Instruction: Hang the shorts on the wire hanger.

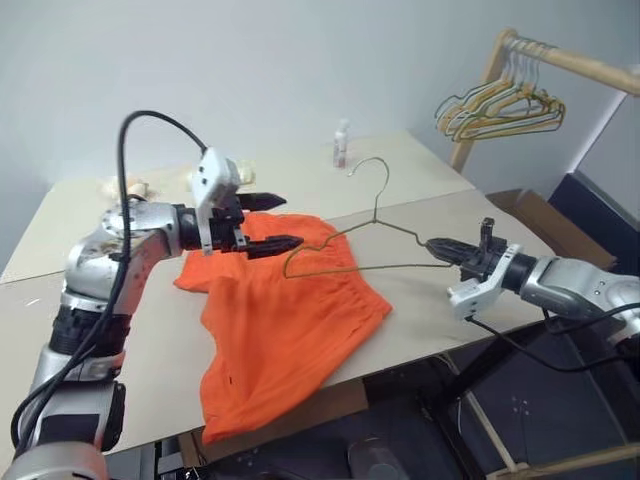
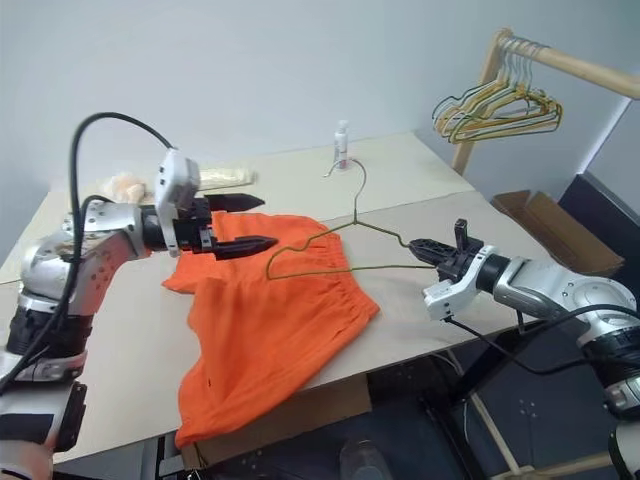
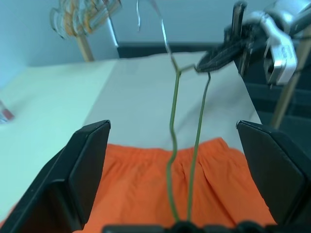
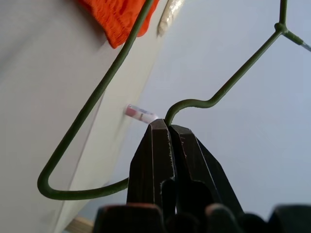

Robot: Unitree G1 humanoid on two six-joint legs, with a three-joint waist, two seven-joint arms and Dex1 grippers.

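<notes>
Here the right gripper (image 1: pixel 437 246), at centre right of the left eye view, has its two black fingers pressed together on the wire hanger (image 1: pixel 340 247), clamping it at the bent shoulder corner of the wire, as the right wrist view shows close up (image 4: pixel 167 127). The hanger is held off the table (image 1: pixel 430 215), its triangle stretching from the gripper toward the centre of the frame and its hook (image 1: pixel 372 172) rising in the upper middle. The far end of the triangle lies over the shorts (image 1: pixel 285 320), which are spread on the table at centre and lower centre, with one part draped over the near table edge toward the bottom of the frame. The left gripper (image 1: pixel 265 222), at centre left, hovers above the upper edge of the shorts with its fingers wide apart and nothing between them; in the left wrist view the two wires of the hanger run up between its spread fingers (image 3: pixel 85 165), without touching them. A small bottle (image 1: pixel 341 143) stands on the table in the upper middle, and bunched yellow and green hangers (image 1: pixel 500 105) hang from a wooden rail (image 1: pixel 575 62) at upper right.
</notes>
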